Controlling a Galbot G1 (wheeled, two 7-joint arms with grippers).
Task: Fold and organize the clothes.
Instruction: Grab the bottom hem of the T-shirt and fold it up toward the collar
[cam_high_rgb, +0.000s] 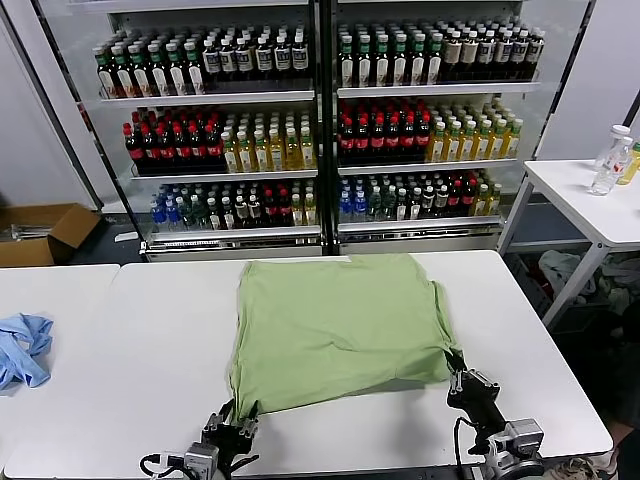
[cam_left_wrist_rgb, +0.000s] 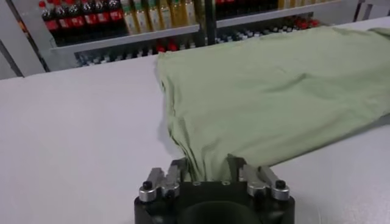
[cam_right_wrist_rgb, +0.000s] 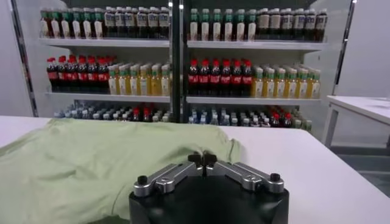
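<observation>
You see a plain light green shirt (cam_high_rgb: 340, 325) on a white table (cam_high_rgb: 150, 340), a light blue cloth (cam_high_rgb: 22, 347) at nine o'clock, and black grippers with silver fittings.

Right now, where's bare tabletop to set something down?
Bare table between the green shirt and the blue cloth, plus a strip right of the shirt. Crowded at the near edge: left gripper and right gripper at the hem.

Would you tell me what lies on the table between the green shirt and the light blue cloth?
Nothing: in the head view, only bare white table separates the green shirt from the light blue cloth, apart from a seam between two tabletops.
</observation>
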